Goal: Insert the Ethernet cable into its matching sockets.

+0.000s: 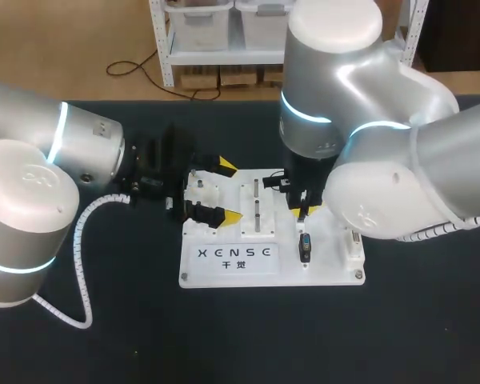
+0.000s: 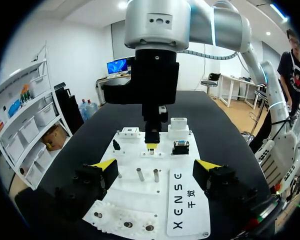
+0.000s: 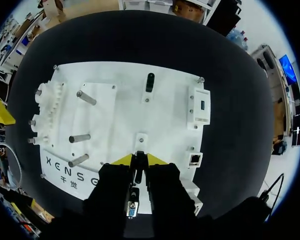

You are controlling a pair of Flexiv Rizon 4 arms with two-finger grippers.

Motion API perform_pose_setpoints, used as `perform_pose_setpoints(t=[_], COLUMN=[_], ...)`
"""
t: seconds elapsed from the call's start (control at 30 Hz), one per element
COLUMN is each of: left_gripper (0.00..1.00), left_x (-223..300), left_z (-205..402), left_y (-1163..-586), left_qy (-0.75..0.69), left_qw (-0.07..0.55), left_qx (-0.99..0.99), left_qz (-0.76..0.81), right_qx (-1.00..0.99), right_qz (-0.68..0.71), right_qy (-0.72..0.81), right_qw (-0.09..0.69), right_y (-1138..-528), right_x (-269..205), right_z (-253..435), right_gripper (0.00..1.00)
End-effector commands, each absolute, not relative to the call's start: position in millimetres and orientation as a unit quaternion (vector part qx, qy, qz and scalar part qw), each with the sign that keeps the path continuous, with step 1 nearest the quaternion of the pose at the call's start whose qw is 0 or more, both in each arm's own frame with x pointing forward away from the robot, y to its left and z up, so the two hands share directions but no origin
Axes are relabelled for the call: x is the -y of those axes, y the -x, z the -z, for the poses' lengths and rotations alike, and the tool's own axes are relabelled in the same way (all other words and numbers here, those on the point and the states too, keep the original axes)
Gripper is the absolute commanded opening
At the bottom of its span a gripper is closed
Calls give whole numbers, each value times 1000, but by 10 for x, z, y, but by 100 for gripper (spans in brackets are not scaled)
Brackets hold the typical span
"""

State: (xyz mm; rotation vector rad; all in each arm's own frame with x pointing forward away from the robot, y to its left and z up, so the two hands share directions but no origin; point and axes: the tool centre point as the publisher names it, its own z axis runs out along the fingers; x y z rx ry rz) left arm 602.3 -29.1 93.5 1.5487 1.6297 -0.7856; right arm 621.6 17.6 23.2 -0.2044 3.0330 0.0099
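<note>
A white task board [image 1: 328,268] [image 3: 120,70] lies mid-table. My right gripper [image 3: 140,160] stands over its right part, its yellow tips drawn close together and shut on a narrow black cable plug [image 3: 138,173] that stands upright between them. The Ethernet socket [image 3: 195,160], a small white block, sits near the board's edge beside that gripper. In the left wrist view the right gripper [image 2: 151,144] points straight down onto the board [image 2: 140,200]. My left gripper [image 1: 226,192] [image 2: 156,167] rests wide open at the board's left edge, holding nothing.
Three metal pegs [image 3: 85,97] stand upright on the board's left half, and a gear block [image 1: 202,192] sits between the left fingers. A black part [image 3: 149,82], a white USB socket block [image 3: 200,106] and a blue multi-pin connector [image 3: 132,210] are also on the board.
</note>
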Motion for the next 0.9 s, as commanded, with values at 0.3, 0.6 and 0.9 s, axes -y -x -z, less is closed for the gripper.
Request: perform_pose_setpoints(t=[0.3, 0.6, 0.9], left_gripper=[100, 100, 100], left_x=[283, 283, 283], left_z=[-923, -923, -923], left_y=[-6028, -6028, -6028], left_qy=[-604, -604, -604], left_qw=[373, 373, 373], left_qx=[-634, -634, -634], left_qz=[307, 307, 307], right_qx=[-996, -995, -996], right_qz=[-15, -34, -32], right_qy=[77, 64, 51], right_qw=[52, 63, 63], right_y=[-6186, -6185, -6110], right_x=[-199, -36, 207], right_z=[-428, -745, -759], right_gripper=[0, 0, 0])
